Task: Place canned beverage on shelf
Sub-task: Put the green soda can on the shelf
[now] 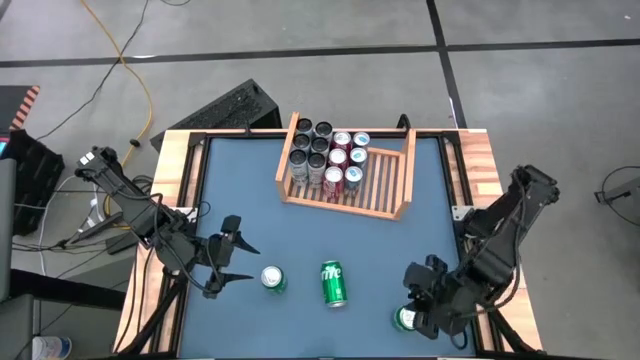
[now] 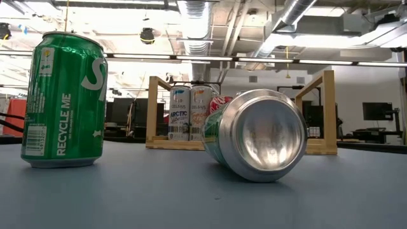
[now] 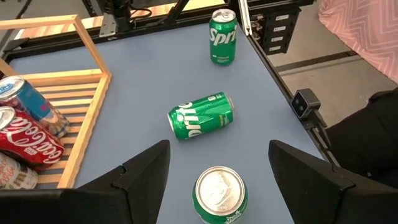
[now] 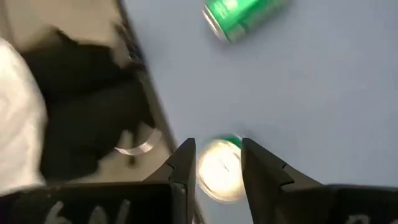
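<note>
**Green cans near the table edge: watch the right-hand grab**

Green and upright, the can [image 1: 406,319] below your right gripper [image 1: 418,312] stands at the near right corner, close to the table edge. The fingers sit narrowly apart above its top, so they do not press it yet. Squeeze off-centre and I judge it could tip or skid off the edge.

Your left gripper [image 1: 236,262] hangs high with fingers partly open, to one side of a second upright can [image 1: 273,280]. Close before the can is centred and one finger could knock it over.

Between them lies a third can [image 1: 333,283] on its side, marked "Sprite"; bump it and it will likely roll.

One upright can reads "RECYCLE ME" down its side in the low view.

Farther back, the shelf [image 1: 400,178] stands well apart, its left half packed with cans [image 1: 326,158]. A red one reads "Coca-Cola", and one says "ARCTIC". A careless drop there could topple the neighbours.
</note>
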`<state>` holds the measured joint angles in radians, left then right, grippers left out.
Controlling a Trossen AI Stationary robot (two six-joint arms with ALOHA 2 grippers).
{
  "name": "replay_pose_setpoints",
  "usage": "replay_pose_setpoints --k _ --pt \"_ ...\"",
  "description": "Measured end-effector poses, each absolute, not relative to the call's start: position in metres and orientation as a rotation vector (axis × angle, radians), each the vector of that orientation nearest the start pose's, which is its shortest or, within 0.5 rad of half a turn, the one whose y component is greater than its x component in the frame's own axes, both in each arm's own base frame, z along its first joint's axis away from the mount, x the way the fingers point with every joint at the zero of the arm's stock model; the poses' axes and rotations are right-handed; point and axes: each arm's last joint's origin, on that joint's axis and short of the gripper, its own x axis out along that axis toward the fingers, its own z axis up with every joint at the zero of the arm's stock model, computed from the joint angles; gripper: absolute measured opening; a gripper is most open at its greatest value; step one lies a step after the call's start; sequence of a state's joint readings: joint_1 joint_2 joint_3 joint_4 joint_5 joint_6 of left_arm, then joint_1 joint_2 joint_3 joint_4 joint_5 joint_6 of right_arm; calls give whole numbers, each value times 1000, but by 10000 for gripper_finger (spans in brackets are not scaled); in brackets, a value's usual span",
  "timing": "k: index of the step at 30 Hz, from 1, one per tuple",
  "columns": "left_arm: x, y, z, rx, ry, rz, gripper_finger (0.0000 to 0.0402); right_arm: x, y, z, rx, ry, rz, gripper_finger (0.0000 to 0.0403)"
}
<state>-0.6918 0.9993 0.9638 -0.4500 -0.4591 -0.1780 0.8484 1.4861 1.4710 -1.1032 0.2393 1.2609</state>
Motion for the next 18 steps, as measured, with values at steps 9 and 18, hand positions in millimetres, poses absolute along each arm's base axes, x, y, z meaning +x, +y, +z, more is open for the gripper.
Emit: replay_pose_setpoints --k 9,18 --pt "167 -122 333 91 428 -196 261 218 201 343 404 1306 -172 170" --pt "167 -122 332 104 433 -199 261 248 214 341 407 1401 -83 315"
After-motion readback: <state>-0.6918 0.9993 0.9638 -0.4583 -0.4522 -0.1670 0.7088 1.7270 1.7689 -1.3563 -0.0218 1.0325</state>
